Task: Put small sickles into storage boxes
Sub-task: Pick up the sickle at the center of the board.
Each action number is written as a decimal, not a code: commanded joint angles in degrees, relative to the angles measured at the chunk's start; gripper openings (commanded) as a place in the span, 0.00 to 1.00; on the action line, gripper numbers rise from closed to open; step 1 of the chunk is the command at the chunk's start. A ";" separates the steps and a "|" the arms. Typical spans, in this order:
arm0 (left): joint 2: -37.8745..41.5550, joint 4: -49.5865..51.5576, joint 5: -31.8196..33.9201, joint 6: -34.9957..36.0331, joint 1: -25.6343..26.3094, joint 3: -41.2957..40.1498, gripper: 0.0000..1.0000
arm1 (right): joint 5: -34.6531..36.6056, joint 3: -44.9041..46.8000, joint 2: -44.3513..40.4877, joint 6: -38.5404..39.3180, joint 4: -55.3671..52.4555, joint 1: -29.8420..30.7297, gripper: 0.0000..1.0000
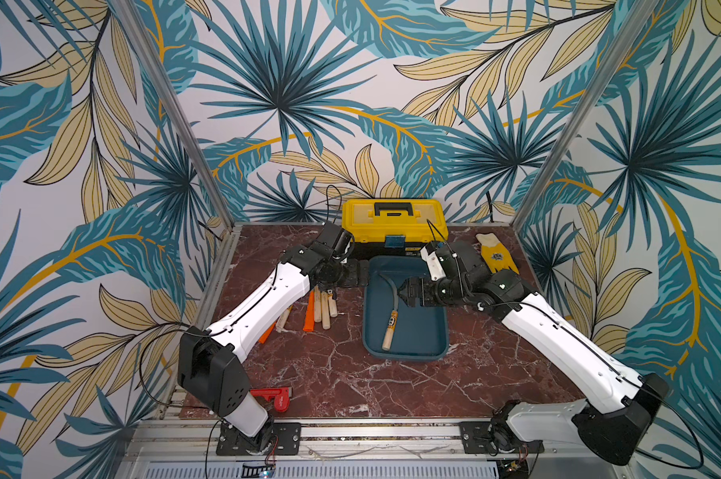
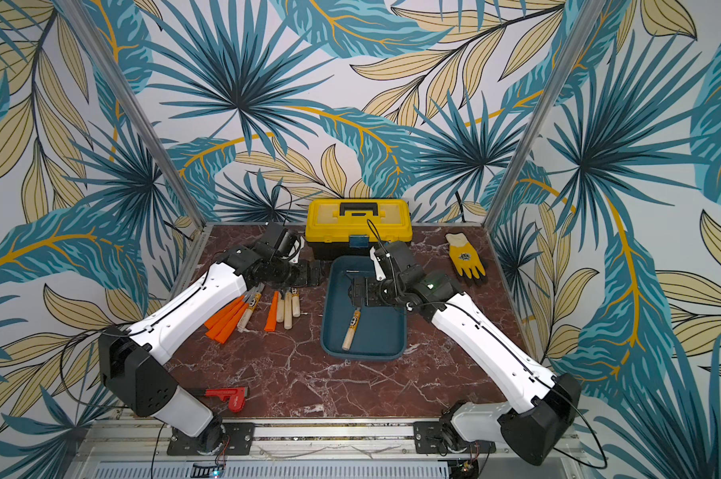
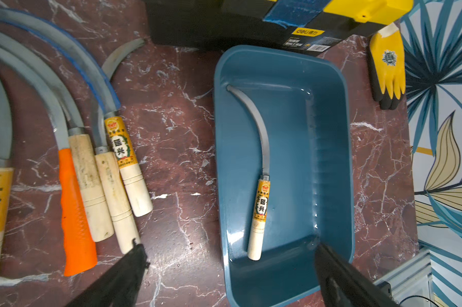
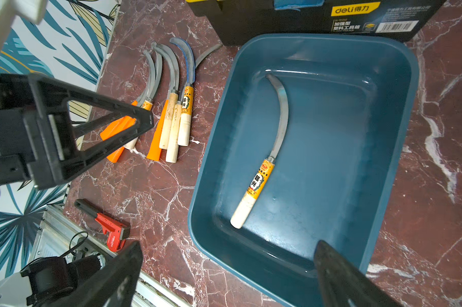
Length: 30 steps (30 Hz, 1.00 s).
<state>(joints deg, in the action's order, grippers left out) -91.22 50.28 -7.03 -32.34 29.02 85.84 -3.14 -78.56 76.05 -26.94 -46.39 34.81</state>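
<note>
One sickle (image 4: 267,164) lies in the blue tray (image 1: 427,331). The other sickles (image 4: 172,125) lie in a row to its left. The left gripper (image 3: 230,245) and right gripper (image 4: 230,245) hang released, empty. A toolbox (image 1: 394,222) stands just behind the tray, with a glove (image 1: 497,257) at far right.

Looks like a robotics lab test cell, staged as a workshop: leaf-print panels (image 1: 288,83) on aluminium posts (image 1: 173,112) behind and to both sides of the yellow toolbox (image 1: 394,220), marble-look tabletop (image 1: 350,381) in front of it, then a slotted aluminium rail (image 1: 375,432) carrying bolted arm bases (image 1: 259,440).
</note>
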 commanded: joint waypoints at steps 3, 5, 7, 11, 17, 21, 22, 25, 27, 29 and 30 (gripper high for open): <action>1.23 0.61 0.72 1.31 -2.10 -2.75 0.99 | -2.00 -1.95 2.64 0.32 1.98 -0.09 0.99; 0.83 0.61 0.98 1.18 -2.88 -3.77 0.99 | -2.47 -2.05 3.51 0.22 2.75 -0.07 1.00; 0.36 0.63 1.03 0.88 -3.64 -4.60 0.99 | -2.82 -2.28 4.38 0.09 3.14 -0.06 1.00; -1.10 0.69 1.13 0.36 -4.78 -6.07 0.99 | -3.53 -2.86 6.13 -0.15 3.93 -0.08 1.00; -3.97 0.72 0.64 -0.25 -5.97 -7.21 0.99 | -4.50 -3.79 8.81 0.06 4.60 -0.08 1.00; -6.13 0.67 0.29 -0.69 -6.65 -7.61 1.00 | -4.86 -4.53 10.40 0.02 5.03 -0.06 1.00; -6.82 0.65 0.23 -0.71 -6.77 -7.62 0.99 | -4.86 -4.74 10.80 0.06 5.12 -0.06 1.00; -8.70 0.61 0.02 -0.44 -7.09 -7.47 0.87 | -5.07 -5.11 11.94 0.05 5.43 -0.06 0.99; -9.96 0.61 0.13 -0.12 -7.17 -7.14 0.77 | -5.23 -5.33 12.66 -0.08 5.52 -0.09 1.00; -11.13 0.63 0.30 -0.09 -7.34 -6.76 0.69 | -5.45 -5.50 13.38 -0.04 5.70 -0.09 1.00; -11.78 0.61 0.28 -0.11 -7.40 -6.50 0.65 | -5.48 -5.63 13.71 -0.09 5.79 -0.09 1.00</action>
<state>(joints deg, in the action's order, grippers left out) -101.80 50.72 -6.79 -32.71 22.13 78.74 -7.86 -82.96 88.68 -26.98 -41.60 34.81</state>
